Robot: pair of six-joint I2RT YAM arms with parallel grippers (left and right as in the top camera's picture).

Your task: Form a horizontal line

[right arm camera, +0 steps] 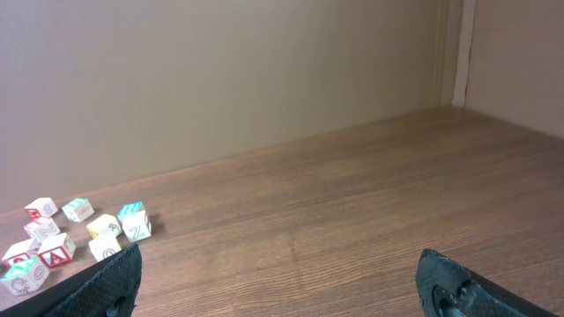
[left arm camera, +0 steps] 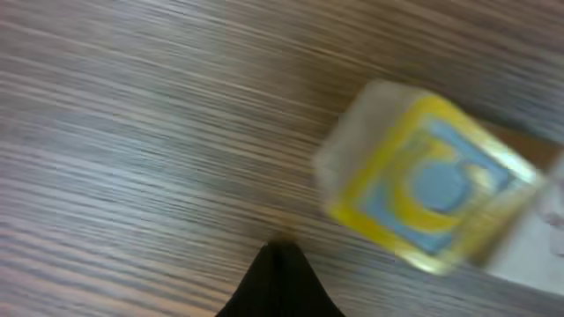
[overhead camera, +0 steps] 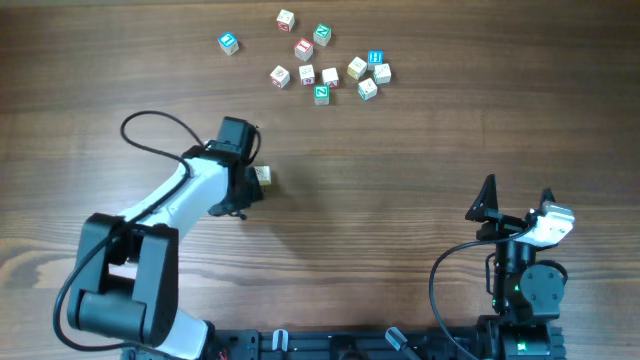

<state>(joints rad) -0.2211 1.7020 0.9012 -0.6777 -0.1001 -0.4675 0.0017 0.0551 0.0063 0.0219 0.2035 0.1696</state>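
My left gripper (overhead camera: 256, 180) sits left of centre in the overhead frame with its jaws fully together. In the left wrist view they show as one dark tip at the bottom middle. A small yellowish wooden letter cube (overhead camera: 264, 175) lies just beside that tip, on its right side. In the left wrist frame the same cube (left arm camera: 432, 180) is blurred, with a yellow border around a blue picture, and sits up and to the right of the tip, not between the jaws. I cannot tell whether they touch. One other cube lies right beside the yellowish one. The rest of the small wooden letter cubes (overhead camera: 330, 77) lie in a loose cluster at the top middle of the overhead frame, well apart from the yellowish one and not in a row, with a blue-faced cube (overhead camera: 229, 43) off to the cluster's left. My right gripper (overhead camera: 517, 200) is at the lower right, jaws spread wide and holding nothing. Its dark fingers (right arm camera: 454, 286) frame bare brown wooden table (right arm camera: 352, 202) in the right wrist view.
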